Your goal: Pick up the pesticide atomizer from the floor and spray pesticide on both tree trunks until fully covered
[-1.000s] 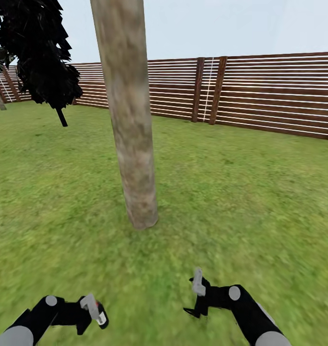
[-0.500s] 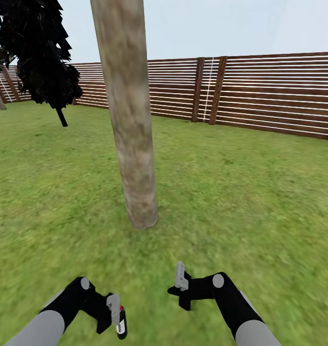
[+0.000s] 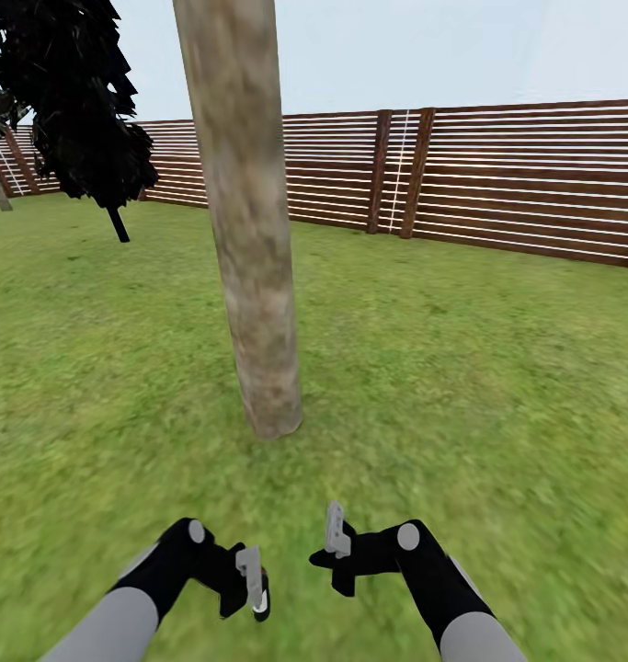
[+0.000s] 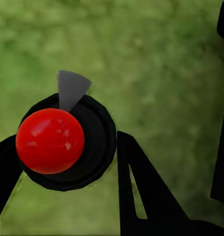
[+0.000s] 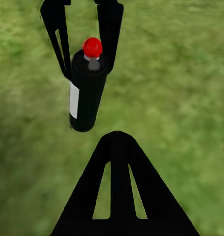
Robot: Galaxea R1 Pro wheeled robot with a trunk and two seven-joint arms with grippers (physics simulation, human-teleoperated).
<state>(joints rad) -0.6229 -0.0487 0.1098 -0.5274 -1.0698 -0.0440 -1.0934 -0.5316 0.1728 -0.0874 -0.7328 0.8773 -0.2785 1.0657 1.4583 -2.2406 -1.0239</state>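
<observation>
1. My left end effector (image 3: 249, 588) is clamped on the pesticide atomizer (image 5: 87, 93), low over the grass (image 3: 461, 368).
2. My right end effector (image 3: 336, 556) hangs just beside it, closed.
3. Straight ahead stands the tree trunk (image 3: 249, 248), with open lawn on either side.
4. The fence (image 3: 497, 175) rims the far edge, with a dark bushy tree (image 3: 74, 101) far left.
5. My left wrist camera shows the atomizer's red cap (image 4: 49, 140) close up.

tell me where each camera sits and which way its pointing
Head view: on the robot's head, looking forward and down at the tree trunk, lawn and fence; both arms show.
Left wrist view: on the left arm, looking down onto the atomizer top between black fingers.
Right wrist view: on the right arm, facing the left gripper holding the atomizer; both own fingers show, closed together.
Shared: atomizer, grass.
</observation>
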